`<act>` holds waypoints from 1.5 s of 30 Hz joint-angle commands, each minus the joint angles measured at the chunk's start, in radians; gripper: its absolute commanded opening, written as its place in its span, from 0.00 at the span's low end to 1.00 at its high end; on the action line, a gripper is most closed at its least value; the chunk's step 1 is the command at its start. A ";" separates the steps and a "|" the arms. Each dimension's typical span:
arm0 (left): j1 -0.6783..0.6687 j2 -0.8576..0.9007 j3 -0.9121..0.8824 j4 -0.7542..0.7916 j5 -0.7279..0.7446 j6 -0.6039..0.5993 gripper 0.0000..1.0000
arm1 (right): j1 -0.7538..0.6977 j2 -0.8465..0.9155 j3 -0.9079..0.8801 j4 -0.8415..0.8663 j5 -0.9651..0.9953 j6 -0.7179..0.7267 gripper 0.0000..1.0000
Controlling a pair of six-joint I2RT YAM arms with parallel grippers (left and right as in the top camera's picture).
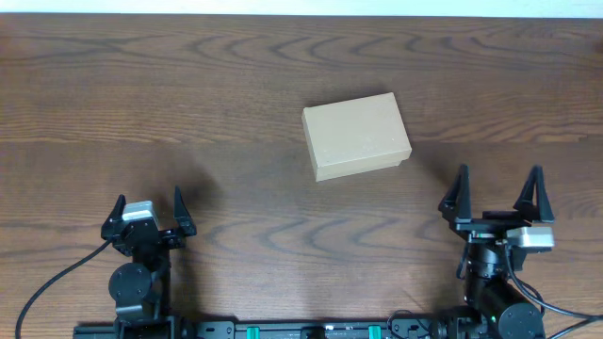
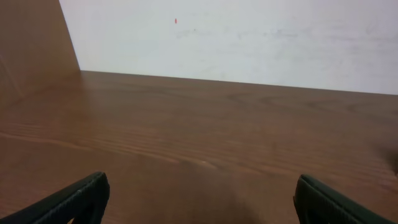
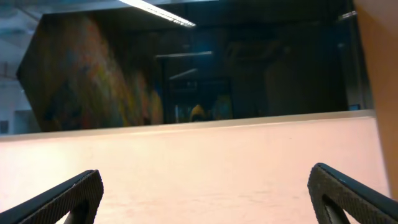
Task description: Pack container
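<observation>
The container is a small tan cardboard box lying shut near the middle of the wooden table, turned slightly askew. It shows only in the overhead view. My left gripper rests at the near left, open and empty, well left of and nearer than the box. My right gripper sits at the near right, open with nothing between its fingers, to the right of and nearer than the box. In the left wrist view my left gripper frames bare table. In the right wrist view my right gripper frames a pale surface with dark glass above it.
The wooden table fills the overhead view. A white wall rises behind its far edge in the left wrist view. Cables trail from the arm bases along the near edge.
</observation>
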 commanded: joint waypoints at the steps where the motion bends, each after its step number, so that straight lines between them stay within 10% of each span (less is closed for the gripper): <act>1: 0.006 -0.007 -0.022 -0.038 -0.004 -0.011 0.95 | 0.008 -0.029 -0.020 0.017 0.034 0.013 0.99; 14: 0.006 -0.007 -0.022 -0.038 -0.004 -0.011 0.95 | -0.003 -0.076 -0.062 0.054 0.033 0.005 0.99; 45: 0.006 -0.007 -0.022 -0.038 -0.004 -0.011 0.95 | -0.087 -0.206 -0.062 -0.762 -0.072 0.010 0.99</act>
